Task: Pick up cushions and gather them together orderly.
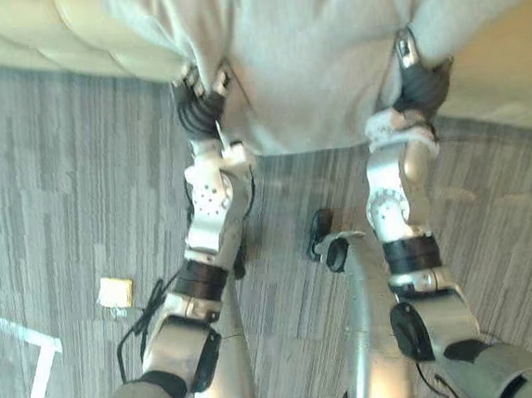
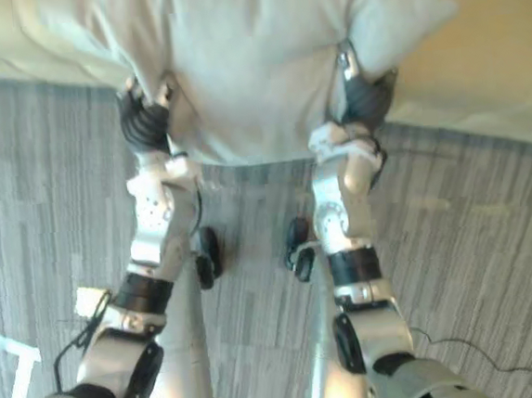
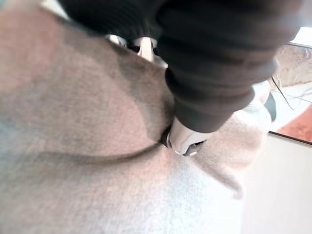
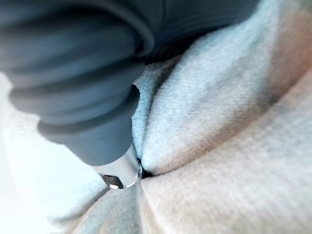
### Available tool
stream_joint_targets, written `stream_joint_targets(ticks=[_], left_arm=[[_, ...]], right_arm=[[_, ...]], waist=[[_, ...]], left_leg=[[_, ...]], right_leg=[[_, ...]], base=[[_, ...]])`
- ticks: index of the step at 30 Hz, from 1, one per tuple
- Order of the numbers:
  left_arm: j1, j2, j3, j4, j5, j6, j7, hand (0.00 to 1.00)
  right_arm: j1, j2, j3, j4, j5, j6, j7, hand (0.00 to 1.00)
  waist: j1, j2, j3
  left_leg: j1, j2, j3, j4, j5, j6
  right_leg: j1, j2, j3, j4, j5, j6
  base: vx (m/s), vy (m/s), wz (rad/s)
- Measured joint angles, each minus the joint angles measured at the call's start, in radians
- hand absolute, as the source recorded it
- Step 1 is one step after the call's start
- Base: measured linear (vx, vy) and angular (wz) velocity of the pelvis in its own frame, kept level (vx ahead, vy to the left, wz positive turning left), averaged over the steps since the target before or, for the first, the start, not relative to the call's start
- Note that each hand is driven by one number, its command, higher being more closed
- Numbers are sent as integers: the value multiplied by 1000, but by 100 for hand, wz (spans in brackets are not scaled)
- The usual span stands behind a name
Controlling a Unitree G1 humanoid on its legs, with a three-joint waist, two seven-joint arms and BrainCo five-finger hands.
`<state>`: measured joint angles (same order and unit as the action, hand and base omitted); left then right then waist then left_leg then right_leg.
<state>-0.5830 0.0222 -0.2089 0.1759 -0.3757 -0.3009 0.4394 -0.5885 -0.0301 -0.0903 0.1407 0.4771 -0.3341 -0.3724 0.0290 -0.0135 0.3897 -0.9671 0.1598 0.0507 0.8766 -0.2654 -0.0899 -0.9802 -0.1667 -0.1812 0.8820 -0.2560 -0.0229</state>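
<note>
The left hand (image 1: pixel 204 107) and right hand (image 1: pixel 421 81) pinch the cushion (image 1: pixel 319 55) by its two sides; it looks soft, light and squashy.

The left hand (image 3: pixel 214 58) sits very close, its dark ribbed cover broad and rounded. A silver finger (image 3: pixel 184 140) juts from under the cover and digs into a deep fold of a soft, pale grey cushion (image 3: pixel 97 190), pinching the cloth. A corner of the cushion sticks out at about four o'clock from that finger. Beyond the corner lies a flat cream surface (image 3: pixel 280 195).
</note>
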Motion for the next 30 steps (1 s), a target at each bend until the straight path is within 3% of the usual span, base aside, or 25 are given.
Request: stream_joint_targets(ticks=[1, 4, 9, 11, 12, 13, 16, 18, 21, 23, 24, 25, 26, 28, 30], left_arm=[[49, -13, -18, -14, 0, 0, -8, 100], [207, -29, -69, -77, -4, 1, -20, 100], [421, -36, -86, -207, -5, 0, -57, 100], [467, -31, -88, -234, -4, -2, -74, 100], [491, -25, -93, -246, -3, -3, -86, 100], [510, -16, -96, -254, -1, -3, -96, 100], [551, 7, -105, -263, 0, 1, -111, 100], [572, 8, -105, -262, 0, 1, -113, 100], [575, 8, -105, -251, 0, 0, -117, 100], [566, 15, -117, -185, 0, -9, -136, 100], [561, 16, -134, -139, -1, -10, -141, 100], [561, 21, -154, -103, -2, 5, -145, 100], [560, 15, -157, -80, -2, 18, -154, 100], [574, -3, -168, -61, -2, 41, -169, 100], [601, -8, -174, -72, -17, 41, -207, 100]], right_arm=[[67, 4, 8, -25, -7, -3, 1, 100], [261, 36, 40, -97, -27, 2, 4, 100], [501, 32, 119, -239, -88, 13, 39, 100], [551, 30, 134, -270, -108, 13, 54, 100], [584, 31, 135, -289, -126, 13, 68, 100], [610, 31, 135, -294, -127, 13, 81, 100], [656, 39, 135, -290, -145, 22, 96, 100], [669, 48, 133, -279, -160, 30, 100, 100], [673, 52, 121, -254, -161, 32, 123, 100], [677, 29, 101, -200, -159, 35, 140, 100], [676, 12, 92, -169, -157, 38, 141, 100], [679, -13, 79, -154, -143, 57, 141, 100], [689, -14, 66, -156, -140, 69, 141, 100], [736, -16, 53, -178, -127, 75, 141, 100], [823, -17, 54, -264, -124, 78, 146, 100]], waist=[[0, -1, -32], [-5, 0, -61], [-4, -2, -104], [-3, -4, -118], [-4, -1, -126], [-5, -2, -126], [-21, -11, -140], [-26, -23, -167], [-29, -27, -211], [-38, -38, -244], [-43, -12, -250], [-32, 20, -262], [-42, 22, -264], [-53, 31, -269], [-51, 35, -267]], left_leg=[[34, -1, 3, -29, 2, -3], [216, 2, 25, -114, 3, -5], [468, 22, 80, -221, -23, 2], [532, 34, 102, -232, -58, 14], [571, 40, 122, -232, -77, 21], [617, 48, 141, -234, -97, 21], [719, 58, 177, -269, -113, 32], [766, 52, 195, -314, -116, 28], [805, 51, 198, -401, -117, 25], [878, 30, 168, -527, -101, -11], [919, 24, 118, -580, -96, -24], [956, 41, 76, -627, -49, -48], [973, 48, 52, -627, -15, -64], [963, 77, 20, -515, 29, -74], [838, 133, -12, -126, 135, -61]], right_leg=[[33, 4, -3, -32, -1, 11], [212, 15, -8, -124, 12, 16], [458, 53, 9, -280, 45, 57], [499, 59, 27, -273, 62, 87], [500, 56, 33, -226, 91, 127], [496, 56, 41, -168, 127, 129], [486, 39, 47, -61, 187, 103], [486, 33, 24, -61, 132, 82], [484, 48, -23, -265, 90, 83], [513, 101, 62, -582, 240, 100], [546, 129, 60, -606, 294, 36], [548, 155, 45, -570, 269, -11], [546, 155, 34, -518, 229, -29], [608, 176, 2, -511, 192, -66], [757, 209, -29, -566, 143, -83]], base=[[128, -15, -6], [167, 5, -10], [138, 45, -26], [104, 106, -47], [66, 134, -55], [40, 116, -50], [65, 84, -30], [160, -37, -13], [313, -139, -19], [397, -152, -7], [525, -128, -14], [457, -115, -15], [547, -178, -5], [413, -183, 29], [463, -139, 35]])
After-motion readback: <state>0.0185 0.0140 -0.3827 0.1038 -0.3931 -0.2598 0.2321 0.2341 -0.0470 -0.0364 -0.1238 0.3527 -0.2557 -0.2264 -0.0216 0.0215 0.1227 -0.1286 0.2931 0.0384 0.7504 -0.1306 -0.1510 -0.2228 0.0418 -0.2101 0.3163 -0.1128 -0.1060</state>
